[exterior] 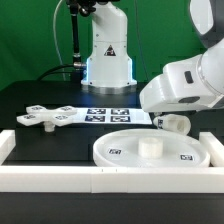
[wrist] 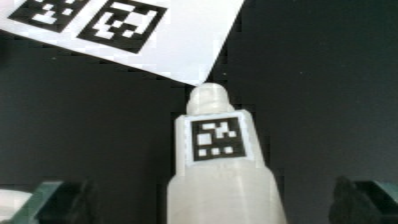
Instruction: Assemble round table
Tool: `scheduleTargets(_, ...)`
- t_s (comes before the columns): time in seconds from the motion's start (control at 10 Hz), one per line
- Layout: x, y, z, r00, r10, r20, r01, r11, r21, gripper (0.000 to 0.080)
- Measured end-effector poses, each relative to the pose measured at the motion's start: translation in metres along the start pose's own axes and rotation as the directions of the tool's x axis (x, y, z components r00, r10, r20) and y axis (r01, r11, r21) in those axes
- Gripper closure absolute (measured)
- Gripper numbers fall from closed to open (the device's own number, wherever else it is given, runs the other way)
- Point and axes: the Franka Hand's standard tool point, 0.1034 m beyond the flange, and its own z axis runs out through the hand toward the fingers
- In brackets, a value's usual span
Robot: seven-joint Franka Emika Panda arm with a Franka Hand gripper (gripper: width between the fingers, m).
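Note:
The large rimmed round disc (exterior: 150,152) lies flat at the front with a small raised hub at its centre. The flat cross-shaped piece (exterior: 48,117) lies at the exterior view's left. The short cylindrical post (wrist: 217,150) lies on the black table, carrying a tag, its tapered end pointing at a corner of the marker board (wrist: 125,35). In the exterior view the post (exterior: 174,124) shows just behind the disc's far right rim. My gripper (wrist: 210,205) is open and straddles the post. Its dark fingers (wrist: 45,200) stand apart from the post on both sides. In the exterior view the white wrist hides the fingers.
The marker board (exterior: 110,115) lies in the middle, in front of the robot base (exterior: 108,60). White border rails run along the front (exterior: 100,181), the left (exterior: 6,145) and the right (exterior: 216,150) of the black table.

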Motion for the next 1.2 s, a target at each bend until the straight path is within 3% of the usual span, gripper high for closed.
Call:
scheduleTargets(0.6,0.003,-0.005,0.009,1.000,-0.009,0.028,0.009,1.000,0.000,0.0150)
scheduleTargets(1.2,0.020,-0.006,0.014,1.000,-0.013,-0.025,0.014,1.000,0.003,0.0150)
